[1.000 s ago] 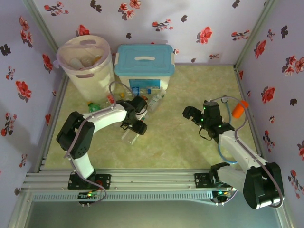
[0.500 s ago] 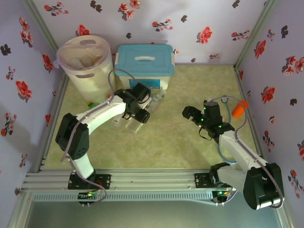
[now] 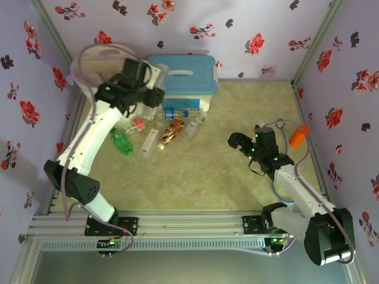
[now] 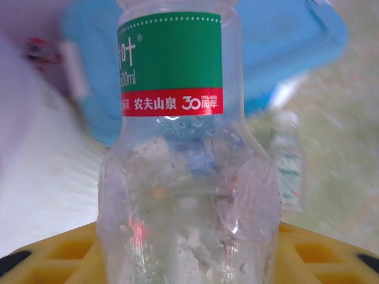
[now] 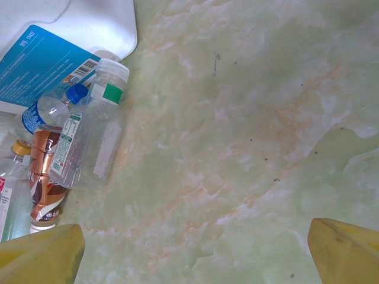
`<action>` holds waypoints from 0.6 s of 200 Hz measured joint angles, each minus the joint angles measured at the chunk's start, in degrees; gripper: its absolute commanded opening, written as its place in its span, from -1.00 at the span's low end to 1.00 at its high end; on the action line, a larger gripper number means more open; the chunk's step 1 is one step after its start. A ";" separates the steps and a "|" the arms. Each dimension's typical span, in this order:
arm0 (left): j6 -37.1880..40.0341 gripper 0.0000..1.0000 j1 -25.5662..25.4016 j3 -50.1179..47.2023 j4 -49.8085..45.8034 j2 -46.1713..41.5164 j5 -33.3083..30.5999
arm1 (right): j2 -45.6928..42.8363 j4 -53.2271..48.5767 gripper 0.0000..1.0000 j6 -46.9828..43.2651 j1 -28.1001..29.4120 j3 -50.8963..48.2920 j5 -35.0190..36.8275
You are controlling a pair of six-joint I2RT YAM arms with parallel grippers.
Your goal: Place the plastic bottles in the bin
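My left gripper [image 3: 141, 89] is raised beside the bin [image 3: 84, 61], a round white bucket at the back left. It is shut on a clear plastic bottle [image 4: 177, 148] with a green and red label, held upright between the yellow fingers [image 4: 53, 260]. More plastic bottles lie on the table in front of the box: a green one [image 3: 121, 142], a clear one [image 3: 150, 144], an amber one [image 3: 172, 131] and another clear one [image 3: 194, 125]. My right gripper [image 3: 240, 142] hangs open over bare table, and its wrist view shows a clear white-capped bottle [image 5: 89, 142] and the amber bottle [image 5: 44, 177] off to its left.
A white box with a blue lid [image 3: 180, 74] stands next to the bin at the back. An orange cup [image 3: 298, 135] lies near the right wall. Floral walls close in the table on three sides. The marbled green tabletop [image 5: 237, 148] lies under my right gripper.
My left arm closed on a bottle in the pile, then lifted it up and back-left to beside the bin. The right arm has not moved.
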 measured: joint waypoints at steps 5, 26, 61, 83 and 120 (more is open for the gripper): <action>0.00 -0.40 1.53 0.63 0.50 -0.20 0.04 | -0.09 -0.15 0.95 0.00 0.00 0.00 0.00; -0.31 -0.63 7.17 3.15 3.61 -0.44 0.72 | -0.59 -0.83 0.95 -0.02 0.00 -0.02 0.00; -5.99 -1.00 16.57 1.31 15.69 -1.57 5.29 | -1.95 -1.73 0.95 -0.02 0.00 -0.11 0.22; -10.62 -1.00 20.41 -1.36 22.88 -1.97 6.73 | -1.95 -1.73 0.95 0.00 0.00 -0.44 0.22; -18.29 -1.00 25.68 -2.47 30.91 -0.79 8.48 | -1.81 -1.70 0.95 0.00 0.00 -0.74 0.20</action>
